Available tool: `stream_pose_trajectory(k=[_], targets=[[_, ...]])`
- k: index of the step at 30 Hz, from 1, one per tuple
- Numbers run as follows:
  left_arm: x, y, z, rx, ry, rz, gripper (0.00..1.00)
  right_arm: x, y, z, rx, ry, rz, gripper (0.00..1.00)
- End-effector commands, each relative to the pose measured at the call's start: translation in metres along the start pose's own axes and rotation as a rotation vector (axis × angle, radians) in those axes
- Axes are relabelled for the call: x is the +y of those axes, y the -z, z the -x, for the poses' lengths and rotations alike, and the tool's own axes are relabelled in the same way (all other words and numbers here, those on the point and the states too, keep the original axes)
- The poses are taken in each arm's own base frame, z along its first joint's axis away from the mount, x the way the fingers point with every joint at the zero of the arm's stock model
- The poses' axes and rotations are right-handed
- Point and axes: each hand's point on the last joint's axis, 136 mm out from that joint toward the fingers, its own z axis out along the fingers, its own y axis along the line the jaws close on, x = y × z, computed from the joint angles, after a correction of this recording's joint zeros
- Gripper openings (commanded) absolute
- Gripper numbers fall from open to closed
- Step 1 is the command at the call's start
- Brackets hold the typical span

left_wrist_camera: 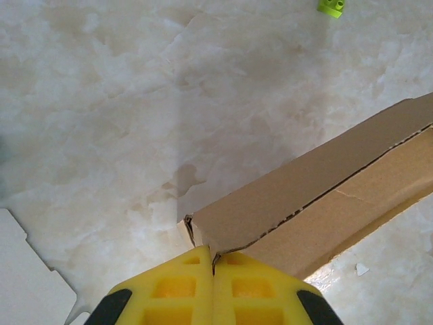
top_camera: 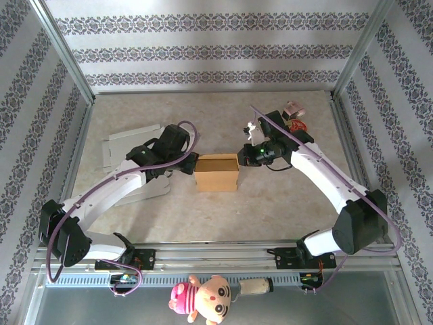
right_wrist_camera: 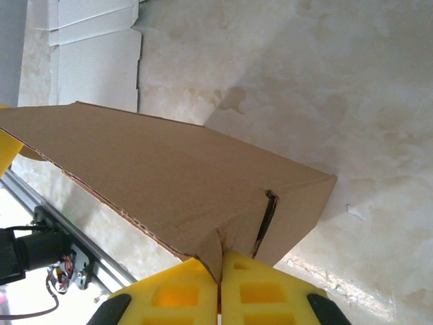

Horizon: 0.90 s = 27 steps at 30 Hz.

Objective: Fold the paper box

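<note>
The brown paper box (top_camera: 216, 172) sits near the middle of the worktop (top_camera: 223, 217), folded into a tall, open-topped oblong with a ragged rim. The left gripper (left_wrist_camera: 214, 256) pinches the box's left end, fingers pressed together on the cardboard. The right gripper (right_wrist_camera: 220, 256) is clamped likewise on the right end.

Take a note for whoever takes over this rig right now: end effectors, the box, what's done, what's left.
Left end effector: shut on the left end of the paper box.
Right end effector: shut on its right end.
Done: the box sits mid-table, already box-shaped.
Left: confirm the end flaps are tucked, which is unclear from here, then release.
</note>
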Motion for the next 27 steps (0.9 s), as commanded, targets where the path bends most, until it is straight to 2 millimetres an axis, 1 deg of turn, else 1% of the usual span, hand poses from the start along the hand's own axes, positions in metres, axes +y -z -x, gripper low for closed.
stream_pose_trajectory(k=[1, 6, 11, 15, 17, 22, 24, 27], targets=[[-0.02, -0.003, -0.008, 0.043, -0.071, -0.061, 0.02, 0.025, 0.001, -0.002, 0.044, -0.01, 0.127, 0.07], [-0.015, -0.003, -0.011, 0.046, -0.09, -0.024, 0.02, 0.025, 0.004, 0.001, 0.045, -0.051, 0.186, 0.07], [-0.019, -0.003, -0.01, 0.036, -0.078, -0.046, 0.01, 0.008, -0.005, -0.004, 0.054, -0.064, 0.13, 0.07], [-0.018, -0.001, -0.008, 0.03, -0.08, -0.042, 0.02, -0.015, -0.015, -0.012, 0.056, -0.059, 0.018, 0.07], [-0.018, -0.001, -0.008, 0.029, -0.081, -0.042, 0.02, -0.023, -0.015, -0.016, 0.058, -0.049, -0.028, 0.07], [-0.019, 0.0, -0.006, 0.026, -0.076, -0.044, 0.02, -0.033, -0.014, -0.022, 0.06, -0.031, -0.097, 0.07], [-0.019, 0.0, -0.005, 0.022, -0.066, -0.044, 0.01, -0.033, -0.016, -0.025, 0.07, -0.02, -0.104, 0.07], [-0.019, 0.0, 0.0, 0.009, -0.004, -0.041, 0.01, -0.03, -0.022, -0.031, 0.084, -0.003, -0.109, 0.07]])
